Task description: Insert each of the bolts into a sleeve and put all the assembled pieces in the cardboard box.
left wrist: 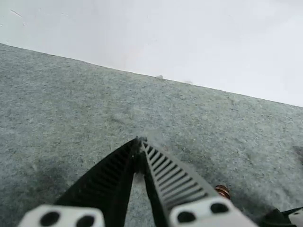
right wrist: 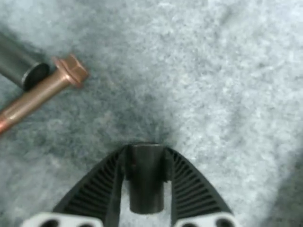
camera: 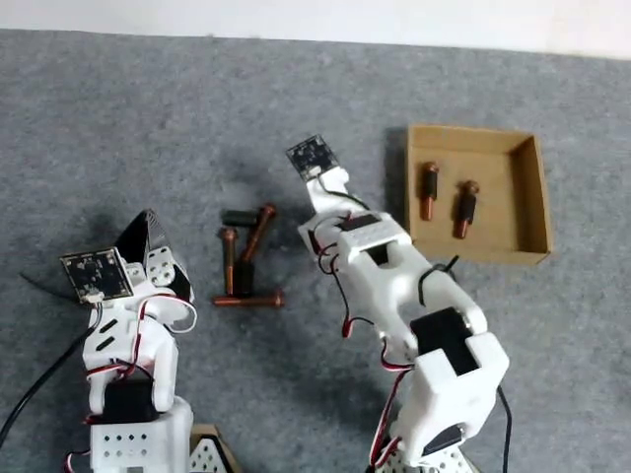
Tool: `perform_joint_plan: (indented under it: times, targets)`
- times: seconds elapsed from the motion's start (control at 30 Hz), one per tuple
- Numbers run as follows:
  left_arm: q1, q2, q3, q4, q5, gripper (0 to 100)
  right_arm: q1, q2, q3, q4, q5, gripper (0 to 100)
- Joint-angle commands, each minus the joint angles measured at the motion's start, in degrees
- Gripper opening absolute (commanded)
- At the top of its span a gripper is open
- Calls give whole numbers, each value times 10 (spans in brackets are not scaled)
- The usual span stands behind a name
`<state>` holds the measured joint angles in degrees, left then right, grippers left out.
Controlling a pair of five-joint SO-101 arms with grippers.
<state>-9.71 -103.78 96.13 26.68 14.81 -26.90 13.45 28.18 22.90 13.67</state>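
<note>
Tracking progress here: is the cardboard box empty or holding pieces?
Not empty: the cardboard box holds two sleeved bolts, lying apart.

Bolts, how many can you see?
5 bolts: two in the box, each inside a sleeve, three on the grey mat. More may be hidden.

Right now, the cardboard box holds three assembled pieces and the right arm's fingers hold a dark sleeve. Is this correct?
Not three: the high view shows two assembled pieces in the cardboard box. The right arm's fingers do hold a dark sleeve.
</note>
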Motion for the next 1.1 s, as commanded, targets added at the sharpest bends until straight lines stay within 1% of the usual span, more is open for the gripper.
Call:
perform_joint_plan:
  times: [0.0,0.1,0.27,0.33,0.73,0.8,0.9,1.07]
  targets:
    - [7,-6,10,1,-14,17,16,-89,12,15,1,5]
    - [7,-6,10,1,-14,17,30,-173,75,5,1,5]
    - [7,-6,10,1,-14,17,32,-303,192,-84,1,5]
    - [7,-6,10,1,-14,17,32,-348,229,-98,1,5]
    - [9,-4,10,2,-14,18,35,-526,357,-100,2,5]
    - [33,4,10,2,-14,18,33,-545,375,-100,2,5]
    - [79,57,14,-4,-15,18,33,-560,395,-100,4,5]
    - [121,181,15,-105,-59,18,32,-562,398,-100,4,5]
